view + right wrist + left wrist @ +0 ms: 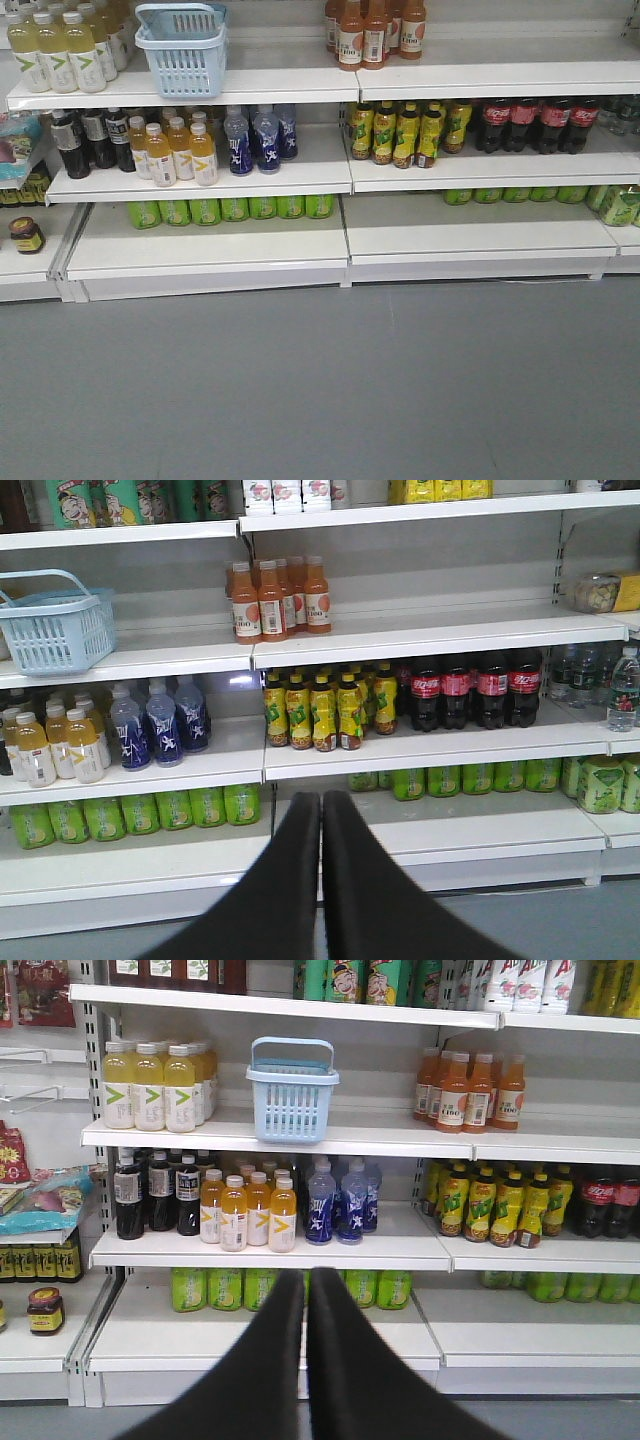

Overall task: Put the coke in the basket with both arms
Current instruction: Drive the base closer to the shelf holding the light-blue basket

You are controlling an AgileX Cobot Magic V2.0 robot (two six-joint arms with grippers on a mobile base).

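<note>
Shelving viewed from the front and from both wrists: the coke (pixel 540 124) — a row of dark, red-labelled bottles — is stood on the middle shelf (pixel 480 170) at the right, just beside the yellow-green bottles (pixel 405 132). The pale blue basket (pixel 185 65) is set upright on the upper shelf (pixel 280 80) at the left, well apart from it. The left gripper (pixel 305 1278) and the right gripper (pixel 320 800) are each shown with the jaws pressed together — nothing is held — and both are seen well short of the shelves.
</note>
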